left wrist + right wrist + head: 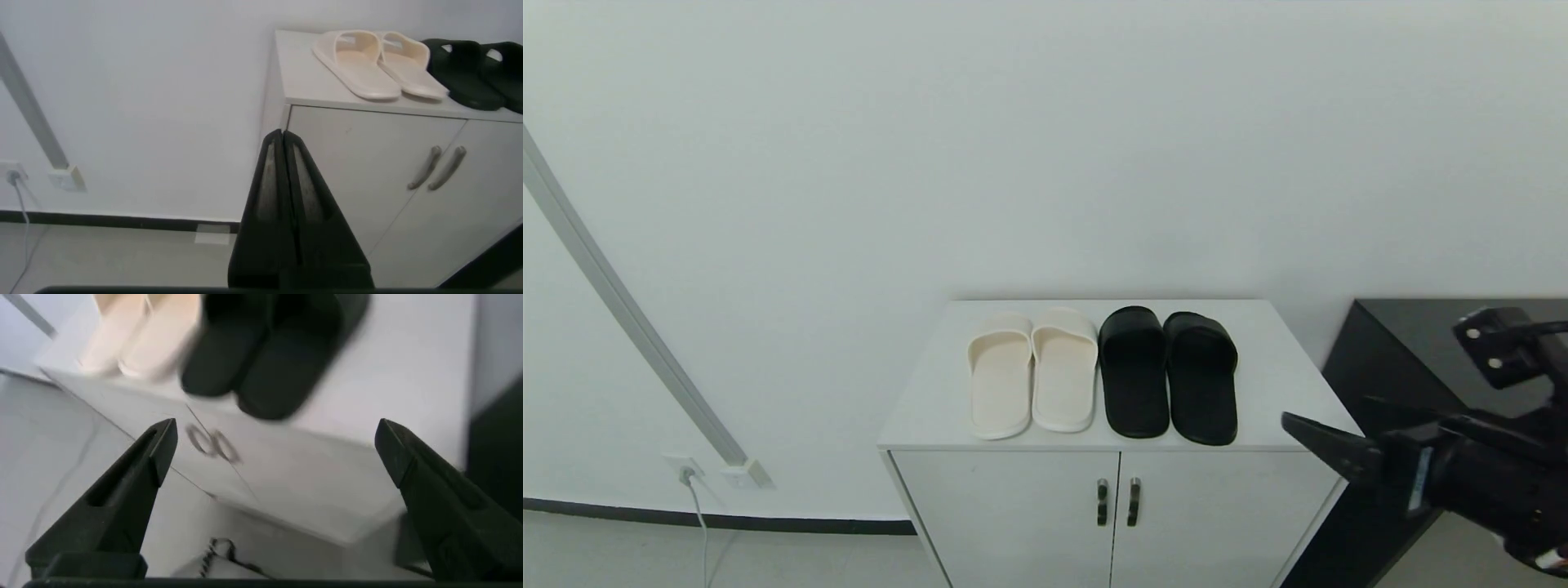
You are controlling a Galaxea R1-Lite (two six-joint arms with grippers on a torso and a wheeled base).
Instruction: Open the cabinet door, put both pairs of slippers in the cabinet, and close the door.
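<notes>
Cabinet (1290, 367): two white slippers (1062, 376), two black slippers (1135, 376); left tool (283, 143) closed, right tool (278, 429) spread.

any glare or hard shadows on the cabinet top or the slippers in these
Head view: soft, even light, no glare on the cabinet top; thin shadows edge the white slippers, and the black slippers show a dull sheen. Left wrist view: the cabinet front looks dimmer than the top. Right wrist view: the top is evenly bright, no hot spot.
</notes>
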